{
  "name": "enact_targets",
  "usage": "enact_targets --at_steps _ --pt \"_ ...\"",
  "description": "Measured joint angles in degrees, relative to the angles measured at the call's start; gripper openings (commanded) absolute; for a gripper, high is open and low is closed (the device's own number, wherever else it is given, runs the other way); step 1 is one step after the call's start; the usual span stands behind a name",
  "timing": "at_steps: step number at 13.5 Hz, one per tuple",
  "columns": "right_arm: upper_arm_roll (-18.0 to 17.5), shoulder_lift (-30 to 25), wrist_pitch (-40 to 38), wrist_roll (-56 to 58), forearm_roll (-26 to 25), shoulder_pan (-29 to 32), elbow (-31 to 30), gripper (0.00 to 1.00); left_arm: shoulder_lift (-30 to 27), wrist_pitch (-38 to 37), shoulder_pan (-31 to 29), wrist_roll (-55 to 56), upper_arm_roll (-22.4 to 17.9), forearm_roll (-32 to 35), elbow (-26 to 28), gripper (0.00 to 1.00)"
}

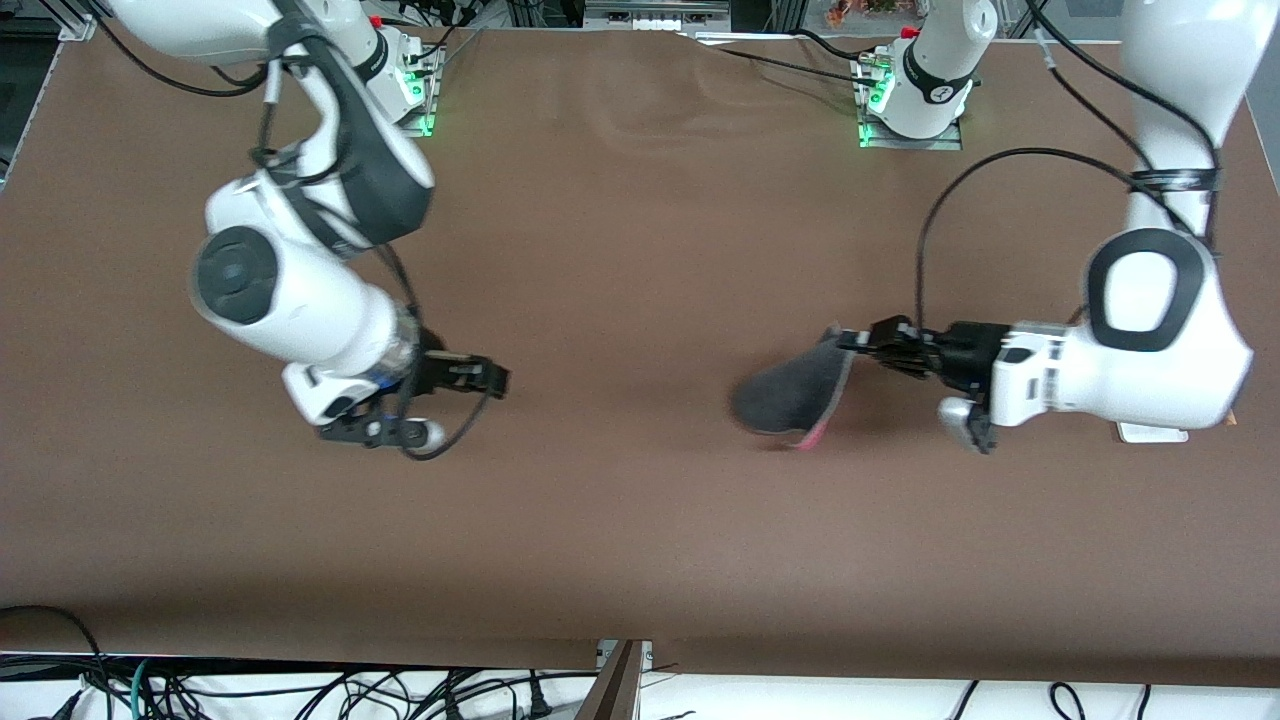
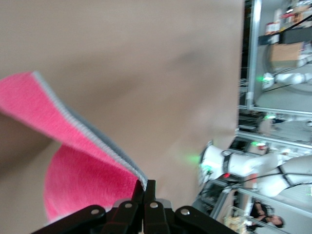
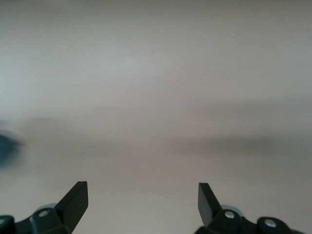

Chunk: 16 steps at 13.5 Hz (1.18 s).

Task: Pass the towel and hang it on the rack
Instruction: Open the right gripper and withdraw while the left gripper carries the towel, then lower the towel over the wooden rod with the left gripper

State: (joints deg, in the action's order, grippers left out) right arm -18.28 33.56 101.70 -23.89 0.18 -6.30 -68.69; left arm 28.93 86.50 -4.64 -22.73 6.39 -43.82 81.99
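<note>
Two grippers over one brown table [image 1: 640,200], one towel [image 1: 795,395] held aloft.

Right of frame centre: left gripper [image 1: 850,342], fingers pinched together on the towel's grey stitched edge, cloth drooping dark grey above, pink beneath in the left wrist view [image 2: 83,161]. Left of centre: right gripper [image 1: 497,381] high over the tabletop, fingers [image 3: 75,200] spread wide apart, holding nothing. Bare cloth between them and along the lower edge.

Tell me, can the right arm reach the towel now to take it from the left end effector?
Probably yes. The right end effector is open, and only bare table lies between it and the towel, which the left end effector holds by one edge.
</note>
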Motion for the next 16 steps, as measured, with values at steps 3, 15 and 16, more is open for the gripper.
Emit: enact_targets --at_steps 3,15,16 --pt "1.57 -2.4 -6.79 9.22 -2.51 3.66 0.33 1.0 -0.11 -6.86 -6.73 -0.26 -0.18 9.44 -4.27 0.0" --pt "11.81 -20.25 -16.04 29.37 -3.54 8.6 -12.31 1.0 0.45 -14.67 -27.56 -24.07 -0.37 34.71 -8.26 0.0" --pt "11.8 -21.47 -16.07 29.37 -3.54 8.59 -13.71 1.0 0.45 -13.9 -28.59 -26.2 -0.4 36.26 -8.38 0.0"
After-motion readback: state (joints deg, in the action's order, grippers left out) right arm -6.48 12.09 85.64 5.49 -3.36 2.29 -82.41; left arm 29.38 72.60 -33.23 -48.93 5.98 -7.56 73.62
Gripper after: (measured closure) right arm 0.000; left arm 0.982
